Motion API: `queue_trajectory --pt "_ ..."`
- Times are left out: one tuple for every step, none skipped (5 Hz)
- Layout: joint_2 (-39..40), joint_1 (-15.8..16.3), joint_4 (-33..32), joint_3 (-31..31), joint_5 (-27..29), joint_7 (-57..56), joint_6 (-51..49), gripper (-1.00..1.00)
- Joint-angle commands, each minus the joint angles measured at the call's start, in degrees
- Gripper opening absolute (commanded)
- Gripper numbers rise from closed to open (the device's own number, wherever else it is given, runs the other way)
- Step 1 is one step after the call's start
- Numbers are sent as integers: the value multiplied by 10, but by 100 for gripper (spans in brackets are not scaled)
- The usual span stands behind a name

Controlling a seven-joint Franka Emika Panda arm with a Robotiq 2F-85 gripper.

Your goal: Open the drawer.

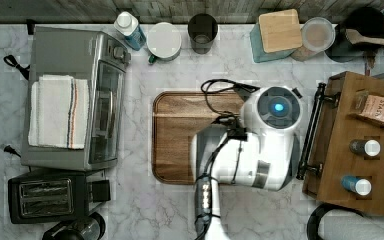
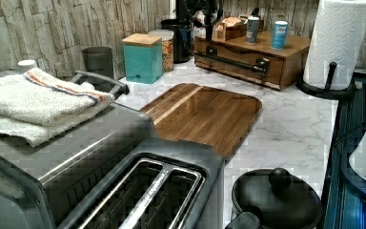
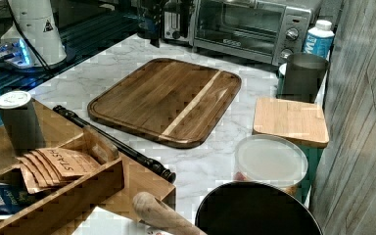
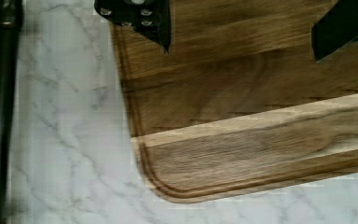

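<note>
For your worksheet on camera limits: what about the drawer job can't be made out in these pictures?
- Hand: the top view's arm covers it; the wrist view's edge cuts its fingers.
- Drawer: whether it is slightly out, too small in the left view.

We see a white marble countertop (image 1: 180, 210) bearing a brown rounded-corner wooden cutting board (image 1: 180, 135) mid-frame and a silver toaster oven (image 1: 75, 95) at the top view's left.
</note>
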Motion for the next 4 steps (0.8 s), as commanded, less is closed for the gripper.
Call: queue_trajectory --pt "45 -60 65 -49 -11 -20 68 100" --pt "64 -71 69 -55 -6 -40 109 100" --pt "85 -77 80 -61 1 -73 135 100" --pt "107 -103 95 -45 10 -111 152 100"
